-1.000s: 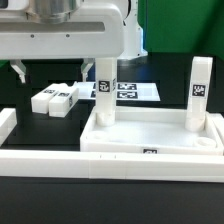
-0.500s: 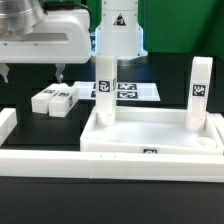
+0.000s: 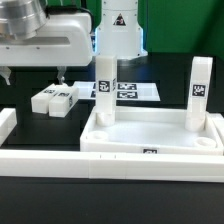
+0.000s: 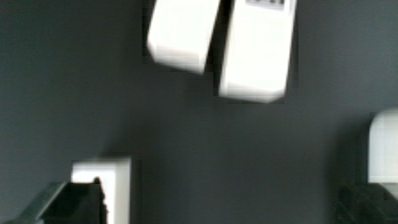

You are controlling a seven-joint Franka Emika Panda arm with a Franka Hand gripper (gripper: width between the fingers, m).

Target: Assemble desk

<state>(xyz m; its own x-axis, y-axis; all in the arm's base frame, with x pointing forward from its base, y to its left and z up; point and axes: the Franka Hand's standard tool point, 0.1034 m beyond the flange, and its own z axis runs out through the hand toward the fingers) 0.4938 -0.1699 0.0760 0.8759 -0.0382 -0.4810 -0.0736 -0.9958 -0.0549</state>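
Observation:
The white desk panel lies flat with its rim up. Two white tagged legs stand upright in its far corner sockets, one toward the exterior view's left and one toward its right. Two loose legs lie side by side on the black table, to the exterior view's left of the panel. They also show in the wrist view. My gripper hangs open and empty above and in front of the loose legs, touching neither. In the wrist view the gripper has its jaws wide apart over bare table.
The marker board lies behind the panel. A long low white border bar runs along the front and another stands at the exterior view's left. The arm's white base stands behind.
The gripper has moved toward the exterior view's left and lower. It stayed open. The parts have not moved.

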